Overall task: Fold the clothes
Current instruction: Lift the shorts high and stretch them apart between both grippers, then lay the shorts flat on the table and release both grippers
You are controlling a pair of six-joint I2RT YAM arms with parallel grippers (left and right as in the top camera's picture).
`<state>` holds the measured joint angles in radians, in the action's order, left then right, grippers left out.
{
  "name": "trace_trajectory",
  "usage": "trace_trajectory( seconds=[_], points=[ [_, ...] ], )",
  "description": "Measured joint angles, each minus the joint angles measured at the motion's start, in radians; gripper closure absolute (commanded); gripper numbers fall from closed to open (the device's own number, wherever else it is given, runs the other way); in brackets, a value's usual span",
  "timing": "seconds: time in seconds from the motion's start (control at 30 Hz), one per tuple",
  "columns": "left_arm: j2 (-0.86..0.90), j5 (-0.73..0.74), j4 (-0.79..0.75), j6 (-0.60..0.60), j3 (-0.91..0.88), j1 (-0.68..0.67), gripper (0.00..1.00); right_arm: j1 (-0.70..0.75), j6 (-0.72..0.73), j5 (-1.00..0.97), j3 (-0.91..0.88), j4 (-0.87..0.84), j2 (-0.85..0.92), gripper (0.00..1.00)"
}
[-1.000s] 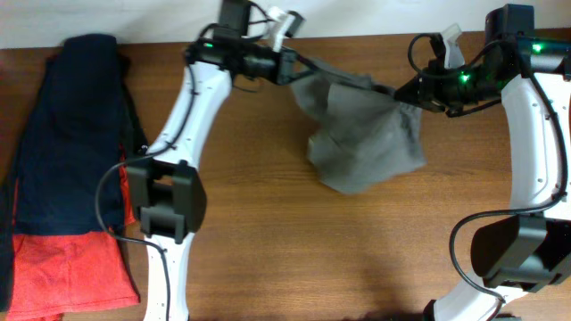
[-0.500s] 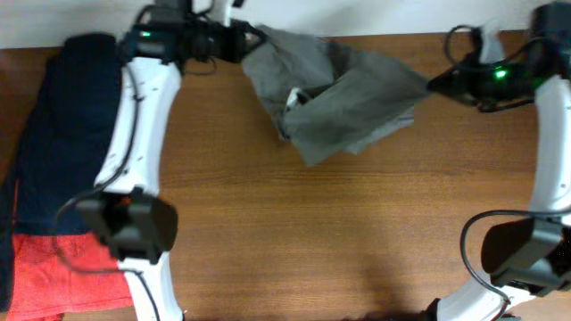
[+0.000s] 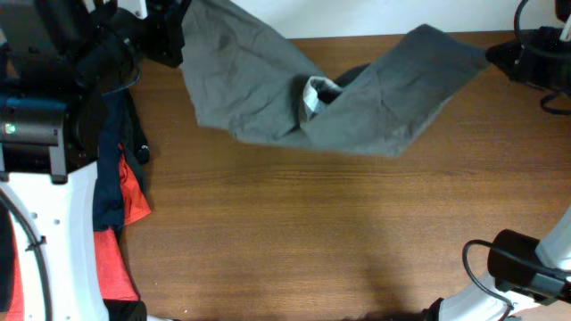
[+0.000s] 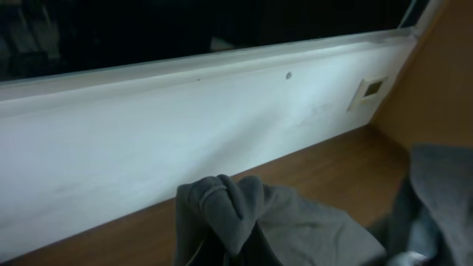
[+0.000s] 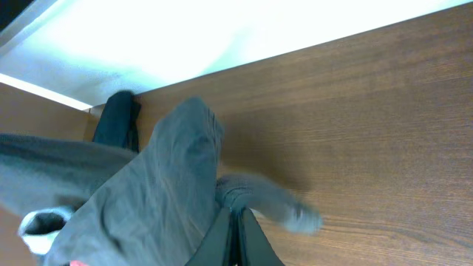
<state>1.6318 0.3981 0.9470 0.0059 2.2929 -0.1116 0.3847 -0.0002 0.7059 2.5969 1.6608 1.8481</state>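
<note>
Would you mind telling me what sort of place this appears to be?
Likely a robotics lab bench, not a home: a wooden table against a plain white wall, grey shorts stretched between the left arm and right arm.

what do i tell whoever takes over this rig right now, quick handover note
left gripper: shut on one end of the grey shorts, at the far left of the table.
right gripper: shut on the other end, at the far right.
Shorts: stretched between the two, sagging in the middle, white label showing.
Done: lifted and spread out; no fold made yet.
To do: lay them flat, then fold.
The navy garment and orange-red garment lie at the left and are not part of the job.
</note>
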Motion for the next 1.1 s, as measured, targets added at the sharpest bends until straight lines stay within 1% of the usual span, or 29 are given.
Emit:
trace_trajectory(
  seconds=[0.1, 0.17, 0.3, 0.37, 0.5, 0.57, 0.63, 0.7, 0.83, 0.87, 0.9, 0.93, 0.97, 1.0, 1.07, 1.1],
  points=[
    [0.011, -0.027, 0.029, 0.0, 0.0, 0.0, 0.99, 0.0, 0.0, -0.006, 0.0, -0.01, 0.001, 0.96],
    [0.027, -0.035, 0.027, 0.0, 0.0, 0.0, 0.99, -0.005, 0.003, -0.018, 0.0, -0.05, 0.004, 0.96],
    [0.103, -0.052, -0.028, 0.0, 0.0, 0.0, 0.99, -0.035, 0.029, -0.045, 0.0, -0.153, 0.034, 0.96],
    [0.148, -0.06, -0.079, 0.0, 0.0, 0.0, 1.0, -0.07, 0.043, -0.055, 0.0, -0.257, 0.071, 0.96],
    [0.24, -0.069, -0.243, 0.0, -0.003, 0.0, 1.0, -0.141, 0.053, -0.063, -0.003, -0.451, 0.128, 0.96],
    [0.259, -0.074, -0.284, 0.0, -0.003, 0.0, 0.99, -0.176, 0.053, -0.074, -0.003, -0.497, 0.135, 0.96],
    [0.259, -0.075, -0.272, 0.0, -0.003, 0.0, 1.0, -0.197, 0.053, -0.086, -0.003, -0.493, 0.135, 0.96],
    [0.257, -0.075, -0.216, 0.0, 0.0, 0.0, 1.0, -0.209, 0.053, -0.113, -0.003, -0.436, 0.136, 0.96],
    [0.265, -0.076, -0.02, -0.001, 0.002, 0.0, 1.0, -0.217, 0.052, -0.161, -0.003, -0.323, 0.145, 0.96],
    [0.269, -0.077, 0.045, 0.0, 0.003, 0.0, 0.98, -0.218, 0.052, -0.173, -0.003, -0.277, 0.153, 0.92],
    [0.277, -0.077, 0.112, 0.0, 0.003, 0.0, 0.9, -0.218, 0.053, -0.186, -0.006, -0.232, 0.164, 0.76],
    [0.292, -0.077, 0.177, 0.0, 0.007, 0.0, 0.78, -0.219, 0.052, -0.198, -0.01, -0.185, 0.181, 0.66],
    [0.301, -0.08, 0.216, 0.003, 0.007, 0.0, 0.59, -0.218, 0.053, -0.207, -0.014, -0.143, 0.193, 0.57],
    [0.317, -0.081, 0.283, -0.004, 0.007, 0.0, 0.49, -0.218, 0.05, -0.214, -0.021, -0.1, 0.208, 0.53],
    [0.343, -0.084, 0.359, -0.002, 0.007, 0.0, 0.37, -0.219, 0.041, -0.227, -0.04, -0.033, 0.236, 0.5],
    [0.358, -0.085, 0.403, -0.007, 0.007, 0.0, 0.29, -0.219, 0.04, -0.231, -0.051, -0.013, 0.245, 0.49]
  ],
)
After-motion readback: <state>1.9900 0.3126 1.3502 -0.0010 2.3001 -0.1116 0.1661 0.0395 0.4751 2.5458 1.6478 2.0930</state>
